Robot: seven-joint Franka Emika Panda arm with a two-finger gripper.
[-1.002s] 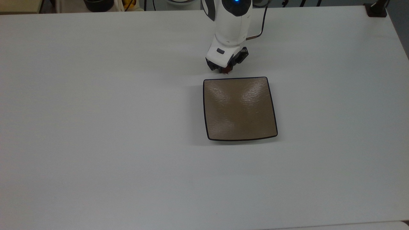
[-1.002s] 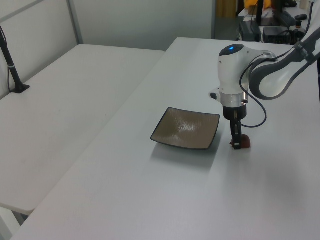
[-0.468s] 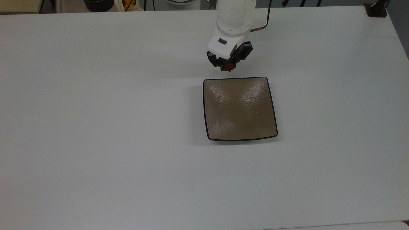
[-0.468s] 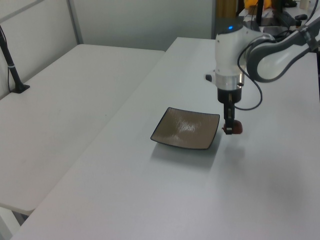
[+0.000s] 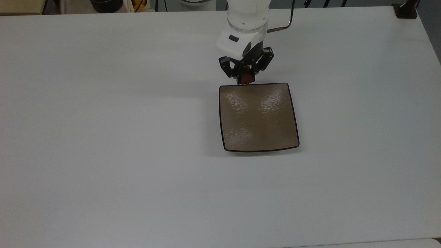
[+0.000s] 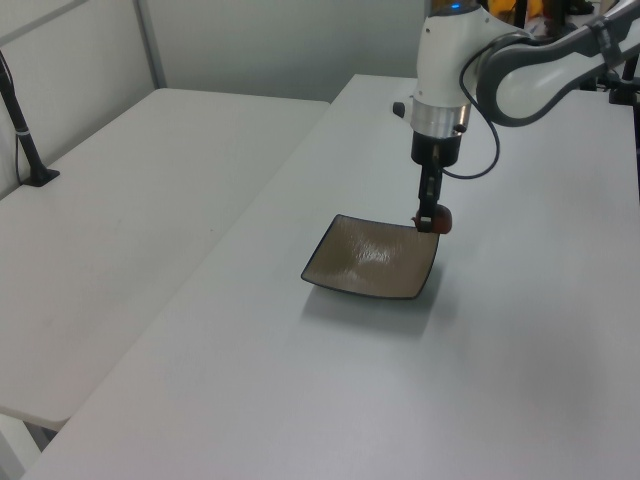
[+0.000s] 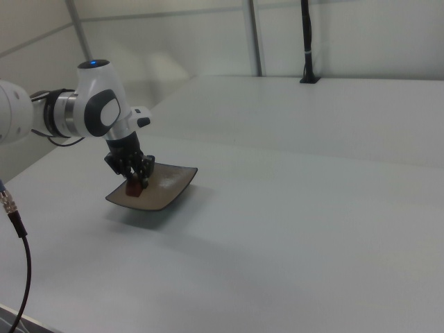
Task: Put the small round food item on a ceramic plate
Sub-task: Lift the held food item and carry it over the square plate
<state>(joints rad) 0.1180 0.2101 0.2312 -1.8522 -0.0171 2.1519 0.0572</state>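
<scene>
A square tan-brown ceramic plate [image 5: 258, 119] [image 6: 372, 260] [image 7: 163, 189] with a thin dark rim lies on the white table. My gripper [image 5: 245, 80] [image 6: 432, 220] [image 7: 137, 184] hangs in the air over the plate's far edge in the top view, shut on the small round food item [image 5: 245, 79] [image 6: 441, 220] [image 7: 134, 187], a dark reddish-brown glossy lump. In the left view the lump sits above the plate's right corner, clear of the surface.
The white table [image 5: 103, 137] spreads wide around the plate. A black post [image 6: 25, 140] stands clamped on the neighbouring table at the left view's left. A cable [image 5: 286, 20] trails from the arm's wrist. Dark items [image 5: 103, 4] sit beyond the far table edge.
The gripper has lifted the food item off the table and carried it from just beyond the plate to above the plate's edge.
</scene>
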